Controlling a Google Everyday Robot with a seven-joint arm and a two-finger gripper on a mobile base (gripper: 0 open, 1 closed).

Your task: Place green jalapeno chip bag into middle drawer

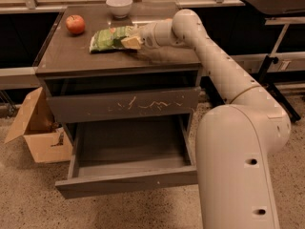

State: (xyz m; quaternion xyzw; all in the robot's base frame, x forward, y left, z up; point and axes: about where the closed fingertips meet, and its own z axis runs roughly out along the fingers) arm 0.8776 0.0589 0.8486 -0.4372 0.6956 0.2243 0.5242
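Observation:
The green jalapeno chip bag (108, 38) lies flat on the dark cabinet top (71, 56), near the centre. My gripper (131, 42) is at the bag's right end, low over the top, and covers that end. The middle drawer (126, 181) is pulled out and open below, its plain front toward me and its inside bare. Above it, the grey drawer front with pale scratches (124, 105) is shut.
A red apple (75, 24) sits on the cabinet top at the left. A white bowl (119, 6) stands at the back. An open cardboard box (40, 132) is on the floor left of the cabinet. My arm's large base (238, 166) stands right of the open drawer.

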